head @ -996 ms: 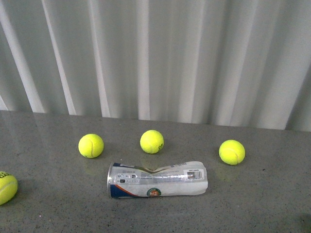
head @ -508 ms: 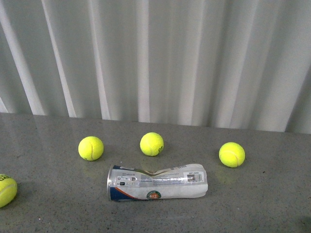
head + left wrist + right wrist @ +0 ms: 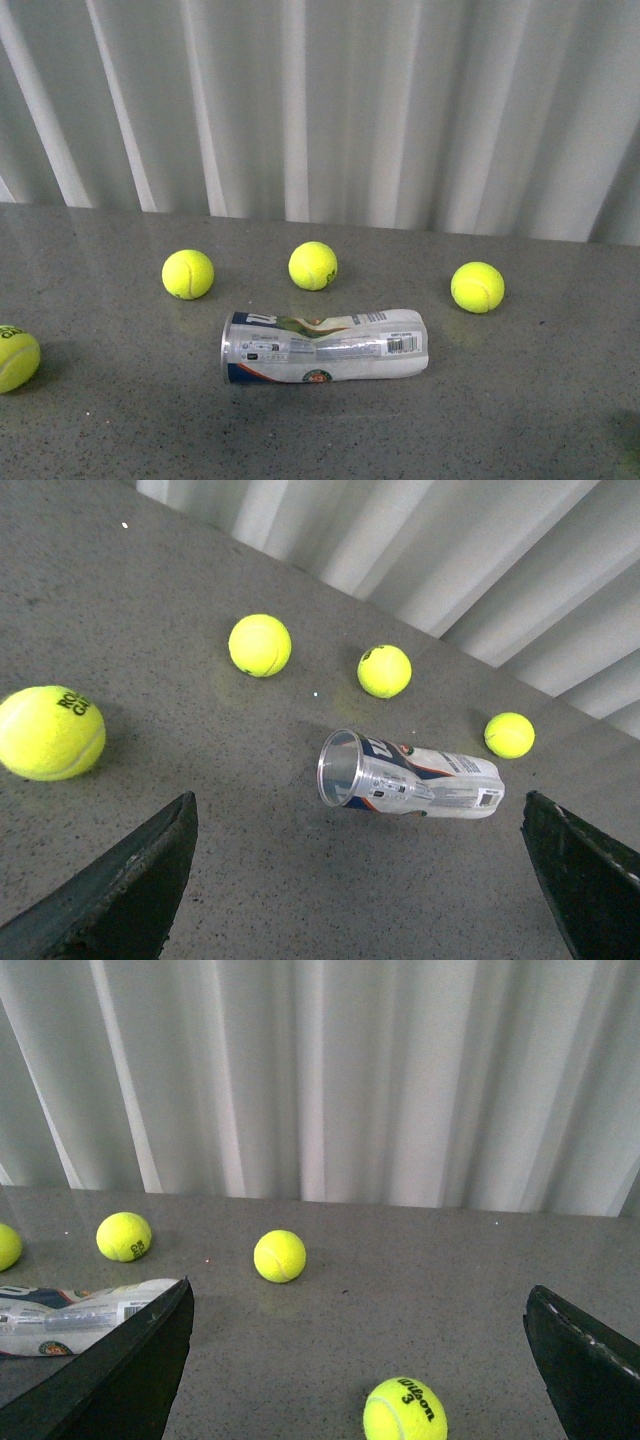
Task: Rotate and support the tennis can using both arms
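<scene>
The tennis can (image 3: 325, 347) lies on its side on the grey table (image 3: 500, 420), dented in the middle, with its silver rim to the left. In the left wrist view the tennis can (image 3: 410, 780) shows its open mouth, and my left gripper (image 3: 358, 810) hangs open before it without touching it. My right gripper (image 3: 359, 1286) is open over a ball on the table, and only the can's closed end (image 3: 70, 1305) shows beside one finger (image 3: 130, 1370). Neither arm appears in the front view.
Three yellow tennis balls (image 3: 188, 274) (image 3: 313, 266) (image 3: 478, 287) sit in a row behind the can, and another ball (image 3: 17, 358) lies at the far left. A ball marked 3 (image 3: 404, 1410) lies between the right gripper's fingers. A white pleated curtain (image 3: 320, 100) backs the table.
In the front view the whole scene sits higher in the picture than half a second ago. The can and balls keep their places relative to each other.
</scene>
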{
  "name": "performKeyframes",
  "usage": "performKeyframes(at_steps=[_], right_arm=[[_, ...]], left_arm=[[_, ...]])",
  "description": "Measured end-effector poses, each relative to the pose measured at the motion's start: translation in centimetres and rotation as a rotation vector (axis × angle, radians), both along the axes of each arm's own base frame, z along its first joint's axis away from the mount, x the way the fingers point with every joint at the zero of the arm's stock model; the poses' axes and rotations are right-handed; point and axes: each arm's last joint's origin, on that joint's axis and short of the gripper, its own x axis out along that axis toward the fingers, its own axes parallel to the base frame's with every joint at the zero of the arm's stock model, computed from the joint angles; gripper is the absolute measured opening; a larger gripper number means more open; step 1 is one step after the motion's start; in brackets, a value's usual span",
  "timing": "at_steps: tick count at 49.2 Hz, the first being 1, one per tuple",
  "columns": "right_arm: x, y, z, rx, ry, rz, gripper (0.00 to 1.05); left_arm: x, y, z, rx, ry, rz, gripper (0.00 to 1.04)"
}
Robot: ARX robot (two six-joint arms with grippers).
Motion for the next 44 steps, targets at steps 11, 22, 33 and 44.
performKeyframes(at_steps=[11, 22, 33, 44], right_arm=[[0.0, 0.0, 0.0, 0.0, 0.0, 0.0, 0.98], [0.0, 0.0, 0.0, 0.0, 0.0, 0.0, 0.98], [0.0, 0.0, 0.0, 0.0, 0.0, 0.0, 0.98], [0.0, 0.0, 0.0, 0.0, 0.0, 0.0, 0.98]], left_arm=[[4.2, 1.2, -3.1, -0.046, 0.141, -0.096, 0.98], [6.9, 0.5, -5.0, -0.028, 0.21, -0.236, 0.98], [11.3, -2.0, -6.8, -0.039, 0.255, -0.38, 0.98], [15.1, -3.9, -9.0, -0.068, 0.301, -0.455, 0.98]])
